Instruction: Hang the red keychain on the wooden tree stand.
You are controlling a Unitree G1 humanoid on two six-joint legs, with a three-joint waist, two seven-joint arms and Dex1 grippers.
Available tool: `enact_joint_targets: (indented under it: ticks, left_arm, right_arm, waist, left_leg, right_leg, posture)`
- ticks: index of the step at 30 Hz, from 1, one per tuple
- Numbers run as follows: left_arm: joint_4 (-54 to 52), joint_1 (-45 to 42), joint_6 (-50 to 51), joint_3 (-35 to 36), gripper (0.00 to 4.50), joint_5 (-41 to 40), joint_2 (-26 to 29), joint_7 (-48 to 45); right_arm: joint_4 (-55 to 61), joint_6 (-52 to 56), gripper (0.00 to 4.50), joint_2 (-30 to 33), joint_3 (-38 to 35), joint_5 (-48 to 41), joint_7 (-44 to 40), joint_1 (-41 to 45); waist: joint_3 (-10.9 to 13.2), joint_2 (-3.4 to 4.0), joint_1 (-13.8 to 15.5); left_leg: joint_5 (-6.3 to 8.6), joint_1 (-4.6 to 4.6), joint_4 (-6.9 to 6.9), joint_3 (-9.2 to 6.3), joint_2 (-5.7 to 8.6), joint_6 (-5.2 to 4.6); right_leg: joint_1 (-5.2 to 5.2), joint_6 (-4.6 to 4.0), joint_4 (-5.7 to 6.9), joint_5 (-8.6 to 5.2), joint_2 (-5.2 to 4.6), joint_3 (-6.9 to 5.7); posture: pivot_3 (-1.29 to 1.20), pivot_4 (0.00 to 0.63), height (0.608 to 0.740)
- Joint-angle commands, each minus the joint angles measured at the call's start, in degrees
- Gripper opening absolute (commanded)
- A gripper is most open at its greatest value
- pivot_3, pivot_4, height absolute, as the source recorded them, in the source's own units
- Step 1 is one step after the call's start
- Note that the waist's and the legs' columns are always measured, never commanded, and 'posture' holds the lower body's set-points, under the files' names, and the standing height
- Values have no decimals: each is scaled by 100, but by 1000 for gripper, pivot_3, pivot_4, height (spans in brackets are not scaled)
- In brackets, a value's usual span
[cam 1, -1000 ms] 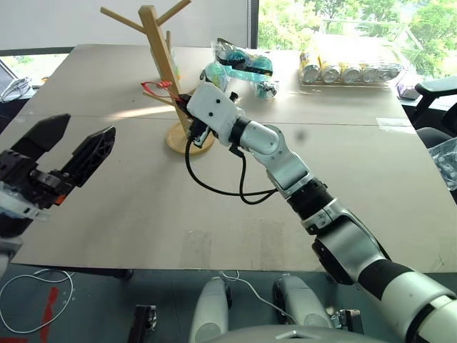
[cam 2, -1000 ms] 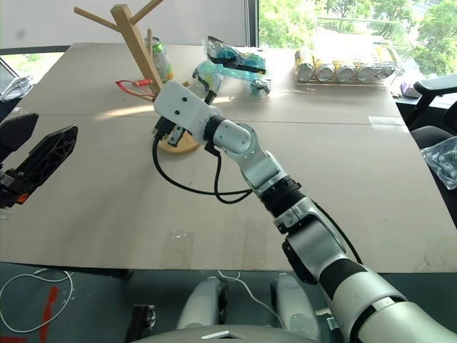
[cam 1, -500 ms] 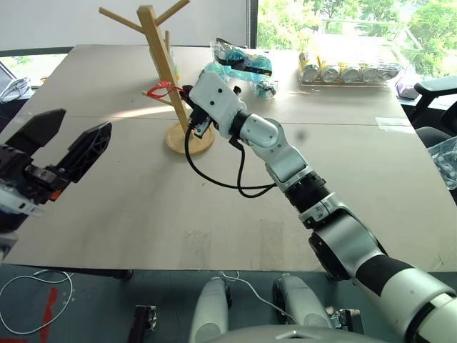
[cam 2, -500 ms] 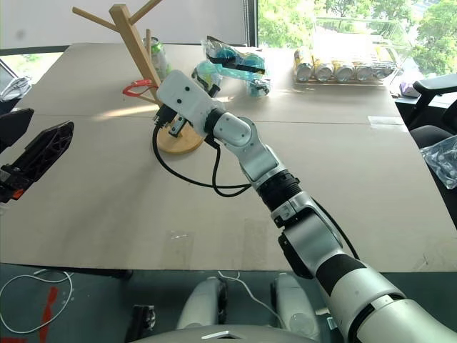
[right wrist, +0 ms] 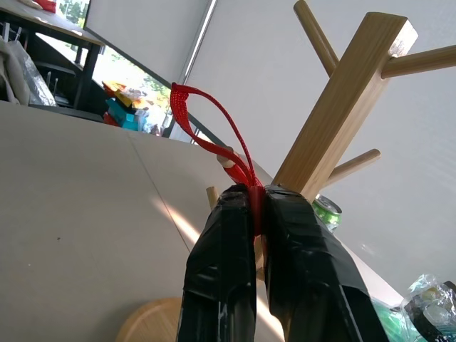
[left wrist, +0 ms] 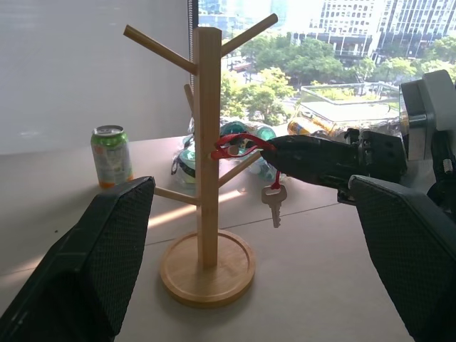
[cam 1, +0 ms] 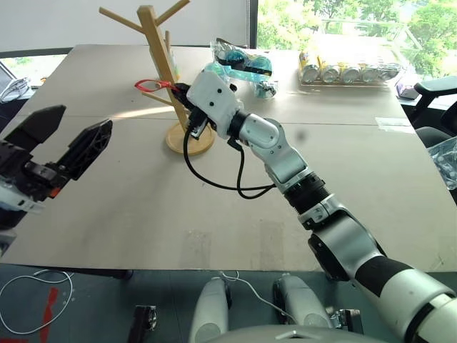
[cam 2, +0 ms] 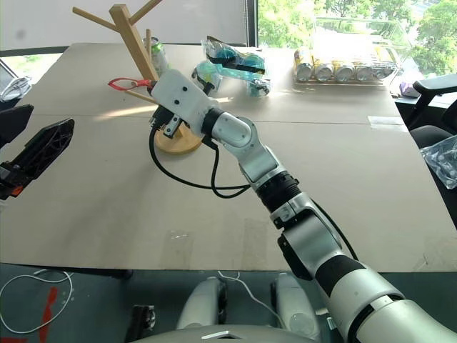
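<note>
The red keychain (right wrist: 214, 132) is pinched at the base of its strap by the right tool (right wrist: 258, 214), which is fully closed on it. The strap is thin, soft and light, but the loop stands out about level beyond the fingertips, close to a peg of the wooden tree stand (left wrist: 208, 142). The key (left wrist: 273, 199) dangles below the tool. The left tool (cam 1: 61, 139) is wide open and holds nothing.

Head pair looked forward-down over table (cam 1: 214, 214). Left wrist view faced wooden tree stand (left wrist: 209, 157) level, well ahead. Right wrist view looked about level, tilted, close beside it; all shared it.
</note>
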State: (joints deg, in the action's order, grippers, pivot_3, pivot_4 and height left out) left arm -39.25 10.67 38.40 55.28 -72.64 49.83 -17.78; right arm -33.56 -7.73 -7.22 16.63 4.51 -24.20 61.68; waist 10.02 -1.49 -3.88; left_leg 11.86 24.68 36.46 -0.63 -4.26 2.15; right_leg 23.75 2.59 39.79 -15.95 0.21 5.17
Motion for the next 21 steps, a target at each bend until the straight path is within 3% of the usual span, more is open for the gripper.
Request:
enact_joint_targets:
  ticks: [1, 21]
  left_arm:
    - [-33, -65, -108, 21, 4500, 45, 75, 4]
    - [-38, -193, -104, -90, 4500, 96, 78, 68]
  right_arm:
    - [110, 18, 47, -32, -83, 50, 63, 203]
    - [-530, 319, 47, -52, -58, 302, 307, 588]
  waist:
    - [0, 0, -1]
    - [1, 0, -4]
  left_leg:
    - [0, 0, 0, 0, 0, 0]
    - [0, 0, -1, -1, 0, 0]
  right_leg:
    - [0, 0, 0, 0, 0, 0]
    - [0, 0, 0, 0, 0, -1]
  posture:
    - [0, 150, 732]
    - [0, 150, 732]
